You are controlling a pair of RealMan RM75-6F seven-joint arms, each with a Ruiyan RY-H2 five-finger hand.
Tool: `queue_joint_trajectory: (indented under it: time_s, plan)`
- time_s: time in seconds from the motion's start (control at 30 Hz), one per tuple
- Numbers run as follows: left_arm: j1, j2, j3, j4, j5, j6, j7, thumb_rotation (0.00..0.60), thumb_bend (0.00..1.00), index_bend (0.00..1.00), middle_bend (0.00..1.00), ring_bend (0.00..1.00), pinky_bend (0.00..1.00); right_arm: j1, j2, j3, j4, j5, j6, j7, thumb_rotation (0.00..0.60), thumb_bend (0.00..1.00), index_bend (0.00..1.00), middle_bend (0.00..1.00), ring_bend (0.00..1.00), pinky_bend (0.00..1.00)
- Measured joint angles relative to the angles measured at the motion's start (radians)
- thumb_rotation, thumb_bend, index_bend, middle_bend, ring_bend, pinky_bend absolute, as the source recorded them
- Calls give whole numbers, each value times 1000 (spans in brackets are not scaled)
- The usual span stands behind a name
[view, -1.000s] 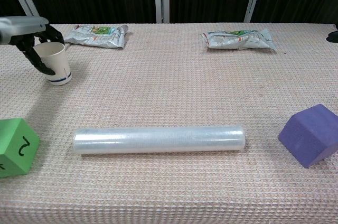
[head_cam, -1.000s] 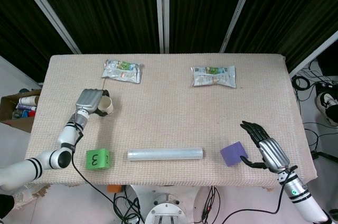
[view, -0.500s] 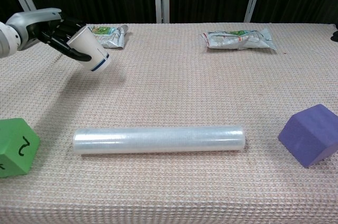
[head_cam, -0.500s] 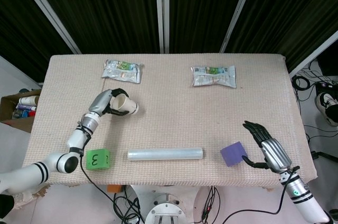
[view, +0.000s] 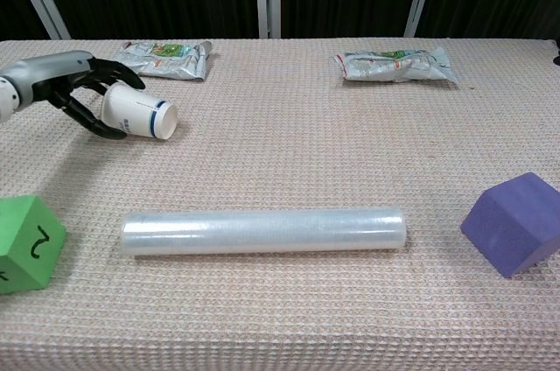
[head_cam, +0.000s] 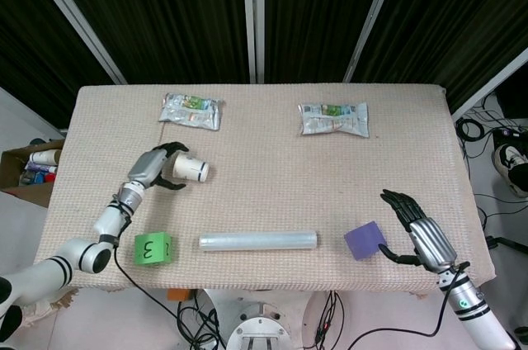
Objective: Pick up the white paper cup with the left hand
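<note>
White paper cup [view: 138, 115] lies sideways on the table between the left hand's open fingers, near the desk's [view: 289, 170] left edge; next, righting it.

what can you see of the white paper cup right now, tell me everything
The white paper cup looks like plain paper with a thin blue band near its base. It lies tipped on its side, base pointing toward the table's middle, mouth turned toward the left hand, whose dark fingers stand open around it. It sits at the left of the woven table cover, in front of a foil packet. It rests on the cover.
</note>
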Motion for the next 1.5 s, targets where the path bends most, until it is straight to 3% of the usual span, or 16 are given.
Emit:
queue_joint_trajectory:
  time_s: [0.3, 0.53, 0.77, 0.97, 1.07, 1.23, 1.33, 1.5]
  plan:
    - [22, 50, 15, -117, -7, 158, 385, 600, 135, 204, 120, 118, 148, -5, 2, 0, 1, -3, 8, 0, 600, 238, 15, 48, 0, 0]
    - [-25, 32, 27, -192, -33, 162, 721, 600, 134, 206, 123, 118, 148, -10, 3, 0, 10, 1, 10, 9, 600, 237, 15, 48, 0, 0]
    - [-94, -50, 21, -184, -197, 134, 1031, 600, 135, 229, 147, 118, 149, -17, 1, -2, 29, 6, 14, 27, 600, 238, 15, 48, 0, 0]
    - [-135, -112, 16, -181, -357, 142, 1205, 600, 133, 270, 190, 118, 148, -20, -3, -3, 48, 10, 15, 48, 600, 243, 15, 48, 0, 0]
    - [-154, -145, 6, -161, -412, 156, 1245, 600, 140, 316, 237, 129, 152, -20, -2, -5, 48, 7, 14, 68, 600, 243, 15, 48, 0, 0]
    - [-175, -186, -17, -104, -445, 181, 1243, 600, 250, 494, 478, 301, 191, -25, 3, -9, 52, 3, 24, 84, 600, 243, 15, 48, 0, 0]
    - [-172, -194, -22, -88, -418, 200, 1194, 600, 275, 523, 531, 353, 211, -31, 6, -11, 53, 7, 26, 83, 600, 243, 15, 48, 0, 0]
    - [-150, -178, -34, -86, -357, 225, 1043, 600, 278, 528, 538, 363, 230, -35, 9, -10, 47, 6, 34, 79, 600, 243, 15, 48, 0, 0]
